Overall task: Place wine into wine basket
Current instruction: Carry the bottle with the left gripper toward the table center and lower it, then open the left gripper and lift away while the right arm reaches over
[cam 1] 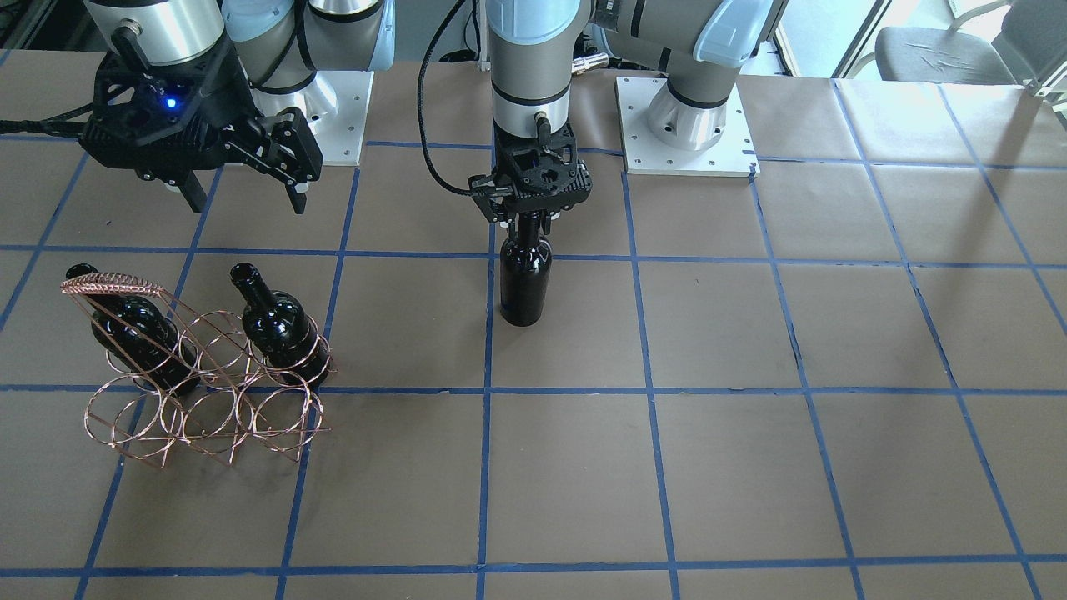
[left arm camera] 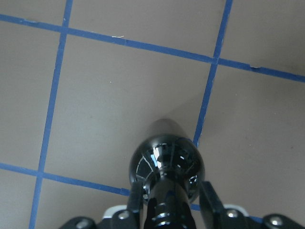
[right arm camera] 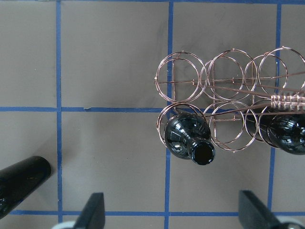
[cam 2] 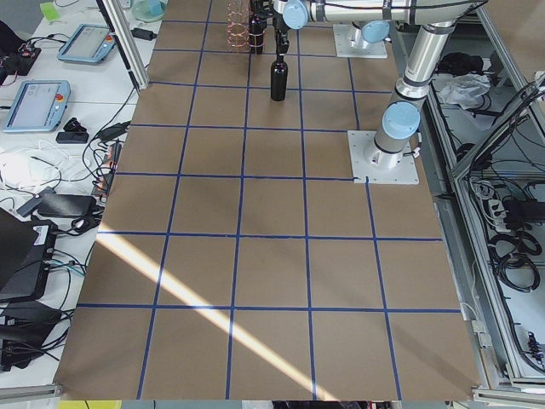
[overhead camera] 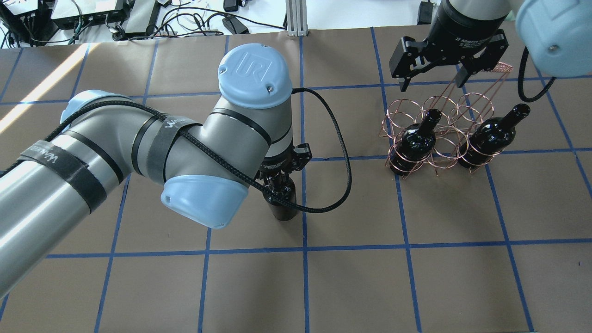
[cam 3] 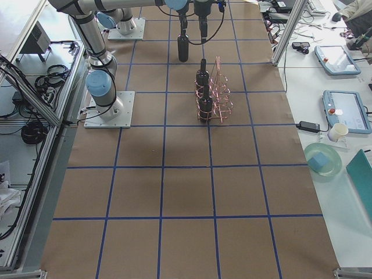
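The left gripper (cam 1: 527, 218) has its fingers closed round the neck of an upright glossy black glass wine bottle (cam 1: 524, 279), mid-table, well apart from the copper wire six-ring basket (cam 1: 112, 287). Two matching bottles (overhead camera: 413, 143) sit in its robot-side end rings. Above it the right gripper (overhead camera: 431, 78) hangs wide open, holding nothing

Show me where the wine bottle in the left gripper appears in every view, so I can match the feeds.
Front-facing: wine bottle centre, slightly above middle.
Overhead: bottle centre, partly hidden.
Exterior left: bottle top centre.
Exterior right: bottle top centre.
Left wrist: bottle bottom centre, seen from above.
Right wrist: bottle bottom-left corner, cropped.
Landmark: wine basket holding two other bottles, visible everywhere except left wrist.
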